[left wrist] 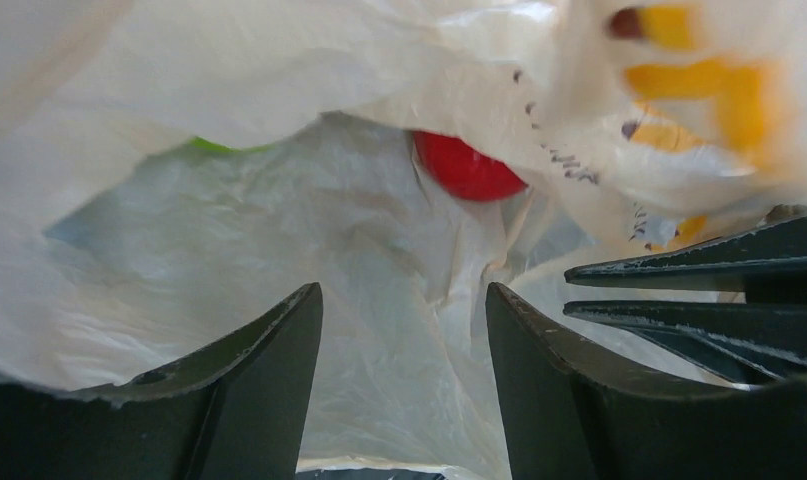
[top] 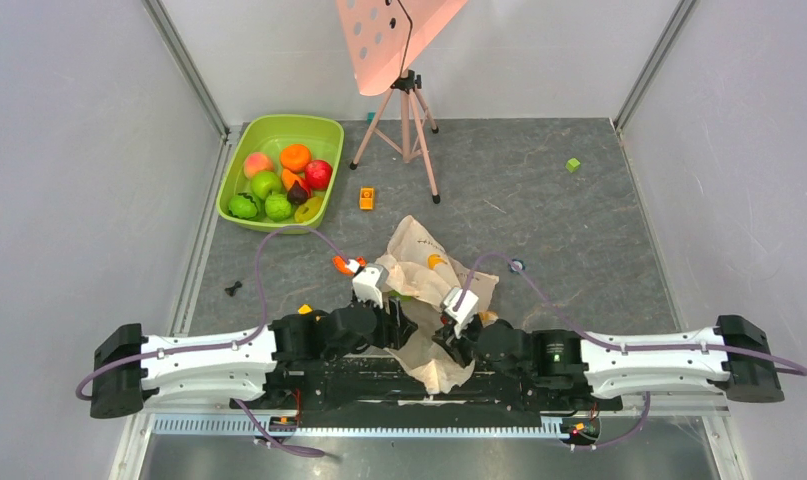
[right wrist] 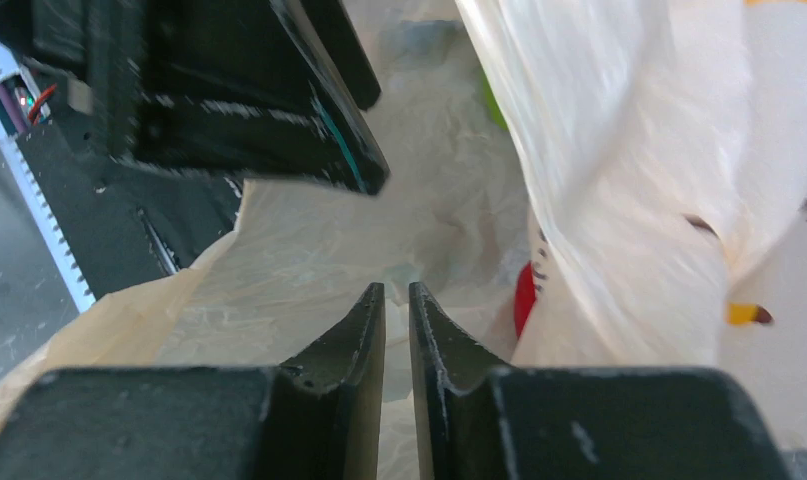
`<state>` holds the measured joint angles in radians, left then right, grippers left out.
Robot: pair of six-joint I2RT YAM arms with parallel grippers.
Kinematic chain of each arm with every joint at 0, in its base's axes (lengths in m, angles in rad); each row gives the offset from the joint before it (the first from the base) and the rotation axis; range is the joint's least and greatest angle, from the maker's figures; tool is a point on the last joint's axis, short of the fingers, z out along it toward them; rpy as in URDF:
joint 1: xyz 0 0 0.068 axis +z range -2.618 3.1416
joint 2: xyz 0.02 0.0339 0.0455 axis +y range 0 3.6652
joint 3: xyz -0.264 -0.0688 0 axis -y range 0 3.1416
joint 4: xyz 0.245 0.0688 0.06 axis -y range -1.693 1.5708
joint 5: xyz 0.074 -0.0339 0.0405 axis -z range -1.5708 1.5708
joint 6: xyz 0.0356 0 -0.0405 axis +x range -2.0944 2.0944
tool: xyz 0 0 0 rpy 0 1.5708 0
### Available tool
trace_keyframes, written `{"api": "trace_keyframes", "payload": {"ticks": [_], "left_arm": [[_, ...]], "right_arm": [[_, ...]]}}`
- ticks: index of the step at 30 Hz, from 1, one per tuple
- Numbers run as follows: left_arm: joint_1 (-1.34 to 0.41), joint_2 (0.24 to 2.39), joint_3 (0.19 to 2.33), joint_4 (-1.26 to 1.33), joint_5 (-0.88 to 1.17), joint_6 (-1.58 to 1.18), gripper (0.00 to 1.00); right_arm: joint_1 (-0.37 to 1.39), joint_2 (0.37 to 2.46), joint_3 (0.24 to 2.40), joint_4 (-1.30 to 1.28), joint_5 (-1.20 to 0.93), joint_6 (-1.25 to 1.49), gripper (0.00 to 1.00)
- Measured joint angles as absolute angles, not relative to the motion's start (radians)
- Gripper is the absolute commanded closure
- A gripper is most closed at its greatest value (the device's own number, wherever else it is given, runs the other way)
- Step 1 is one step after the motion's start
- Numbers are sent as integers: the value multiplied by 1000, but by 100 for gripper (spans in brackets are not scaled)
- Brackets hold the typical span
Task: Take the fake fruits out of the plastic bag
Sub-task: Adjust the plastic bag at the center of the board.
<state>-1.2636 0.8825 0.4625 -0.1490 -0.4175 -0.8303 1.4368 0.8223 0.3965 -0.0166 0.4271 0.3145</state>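
Black left fingers [left wrist: 269,360] stand apart, released. Film of the bag [left wrist: 379,240] shows in the gap between them, and nothing is clamped. The right fingers [right wrist: 444,340] are drawn in to a thin slit, with nothing held between them as far as the wrist view shows.

Inside the bag, past the left fingers, a red fruit [left wrist: 464,165] lies half under an upper fold of film. A sliver of green fruit [left wrist: 214,147] peeks out farther left. The right wrist view catches only edges of both fruits behind a hanging sheet of the bag.

From above, the bag lies crumpled on the bench [top: 579,240], close to the arm bases and between the two wrists. A lime tub [top: 279,125] sits in the far left corner, well apart from the bag. It holds a peach [top: 257,163], an orange [top: 295,157], a red apple [top: 319,174], three green fruits and a dark purple piece [top: 297,192].

The left arm [top: 209,355] and right arm [top: 629,360] both lie low along the near edge. Their forearms turn inward, so the wrists meet at the bag, the left at its left side and the right at its near right side.
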Motion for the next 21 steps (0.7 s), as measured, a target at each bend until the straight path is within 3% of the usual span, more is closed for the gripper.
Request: {"api": "trace_keyframes", "payload": {"ticks": [4,14,21], "left_arm": [[-1298,897,434,-139,-425,-862,38],[-1299,806,281,-137,-486,-981,53],[-1299,757,245,-140,-500,-1008,66]], "right_arm": [[1465,935,482,-24,439,287,78],[1426,1180,610,-23,523,367,85],[1335,1272,627,2,472,409,67]]}}
